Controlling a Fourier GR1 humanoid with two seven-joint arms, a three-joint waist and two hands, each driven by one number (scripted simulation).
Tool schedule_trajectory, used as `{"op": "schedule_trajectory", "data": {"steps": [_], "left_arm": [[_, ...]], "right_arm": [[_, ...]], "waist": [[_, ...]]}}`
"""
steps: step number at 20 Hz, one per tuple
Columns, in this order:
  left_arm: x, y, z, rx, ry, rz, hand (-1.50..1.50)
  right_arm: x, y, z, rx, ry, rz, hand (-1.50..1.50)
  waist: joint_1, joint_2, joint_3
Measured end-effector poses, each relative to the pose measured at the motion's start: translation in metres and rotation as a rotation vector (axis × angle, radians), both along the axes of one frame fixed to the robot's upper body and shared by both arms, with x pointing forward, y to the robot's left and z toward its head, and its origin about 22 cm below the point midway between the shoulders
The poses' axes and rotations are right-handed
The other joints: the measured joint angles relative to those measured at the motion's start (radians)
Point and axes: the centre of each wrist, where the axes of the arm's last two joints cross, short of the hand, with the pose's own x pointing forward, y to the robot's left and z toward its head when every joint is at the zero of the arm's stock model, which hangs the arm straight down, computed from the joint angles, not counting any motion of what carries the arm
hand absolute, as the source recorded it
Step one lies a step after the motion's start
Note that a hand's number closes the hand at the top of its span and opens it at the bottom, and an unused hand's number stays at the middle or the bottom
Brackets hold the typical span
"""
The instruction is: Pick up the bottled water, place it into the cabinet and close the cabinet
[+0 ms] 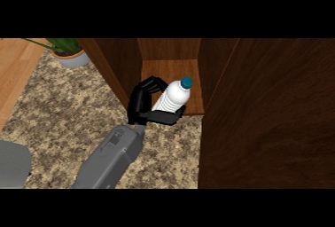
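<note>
The bottled water is white and ribbed with a teal cap, and it leans to the upper right. My left hand is shut on it: the fingers curl over its left side and the thumb crosses under its base. Hand and bottle hang at the front edge of the cabinet's shelf, inside the open cabinet. The lower part of the bottle is hidden by the thumb. My right hand does not show; only a grey shape sits at the lower left edge.
A tall dark wood panel, seemingly the cabinet's open door, fills the right side. The cabinet's left wall stands close beside my hand. A potted plant is at the upper left on the speckled counter.
</note>
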Motion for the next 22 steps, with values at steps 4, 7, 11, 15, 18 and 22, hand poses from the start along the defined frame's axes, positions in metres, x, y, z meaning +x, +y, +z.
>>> {"op": "schedule_trajectory", "data": {"steps": [4, 7, 11, 15, 18, 22], "left_arm": [[0.016, -0.016, 0.018, 0.064, 0.017, 0.024, 1.50], [0.032, -0.022, 0.029, 0.087, 0.039, 0.066, 1.50], [0.048, -0.023, 0.036, 0.114, 0.071, 0.100, 1.50], [0.060, -0.020, 0.035, 0.221, 0.065, 0.140, 1.50], [0.070, -0.010, 0.034, 0.304, 0.071, 0.186, 1.50], [0.076, 0.000, 0.030, 0.342, 0.110, 0.260, 1.50]], "right_arm": [[0.000, -0.004, 0.001, -0.016, -0.001, 0.001, -1.50], [0.001, -0.006, -0.001, -0.019, -0.015, 0.004, -1.50], [0.003, -0.012, 0.001, -0.037, -0.019, 0.010, -1.50], [0.006, -0.011, 0.000, -0.020, -0.032, 0.017, -1.50], [0.006, -0.010, -0.002, -0.007, -0.043, 0.022, -1.50], [0.007, -0.012, -0.002, -0.012, -0.045, 0.027, -1.50]], "waist": [[-0.007, 0.003, 0.000], [-0.018, 0.007, 0.000], [-0.021, 0.010, 0.000], [-0.033, 0.015, 0.000], [-0.040, 0.018, 0.000], [-0.045, 0.024, -0.001]]}}
